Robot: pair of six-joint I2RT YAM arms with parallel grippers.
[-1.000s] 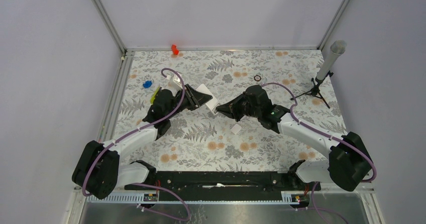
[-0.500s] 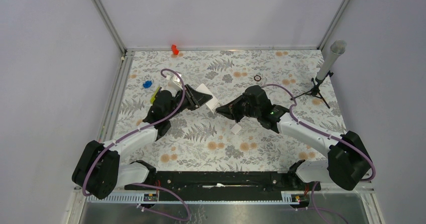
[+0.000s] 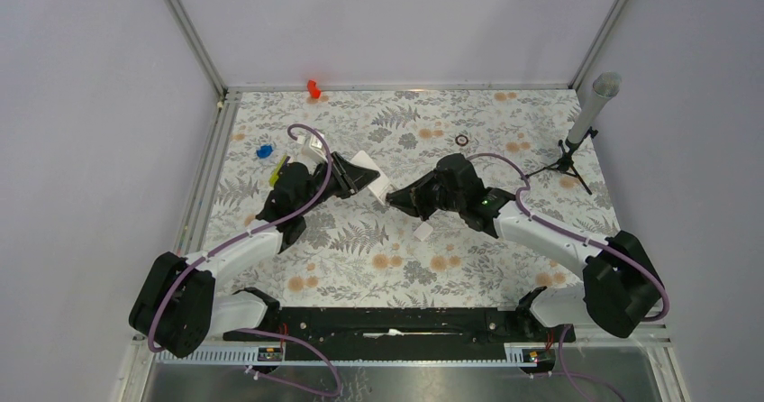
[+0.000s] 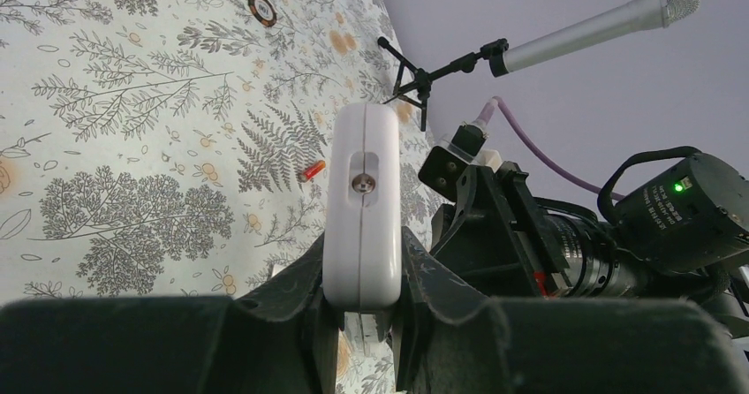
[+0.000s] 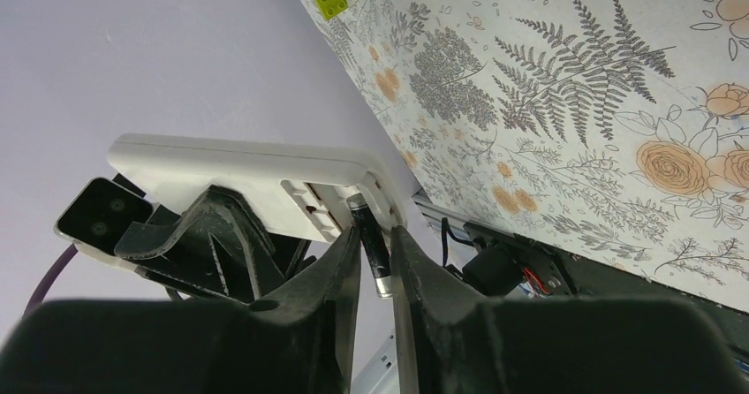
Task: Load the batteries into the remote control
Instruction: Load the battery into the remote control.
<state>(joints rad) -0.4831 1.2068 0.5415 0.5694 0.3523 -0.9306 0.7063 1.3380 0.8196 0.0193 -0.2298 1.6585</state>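
Observation:
My left gripper (image 3: 358, 176) is shut on the white remote control (image 3: 371, 173) and holds it on edge above the cloth; its narrow end (image 4: 360, 195) sticks up between the fingers. My right gripper (image 3: 395, 196) meets it from the right. In the right wrist view a dark battery (image 5: 372, 251) lies between the right gripper (image 5: 375, 235) fingers. Its far end sits in the open compartment of the remote control (image 5: 247, 175), and the jaws are close around it. Another small red cylinder (image 4: 312, 170) lies on the cloth beyond the remote.
A small white piece (image 3: 422, 232) lies on the cloth below the grippers. A microphone on a tripod (image 3: 584, 124) stands at the right edge. There is a dark ring (image 3: 462, 140) behind, a red plastic piece (image 3: 313, 88) at the back wall, and blue (image 3: 264, 150) and yellow-green (image 3: 278, 169) bricks on the left.
The right arm has edged slightly left, but its gripper has stayed at the remote. The left arm and the remote have not moved.

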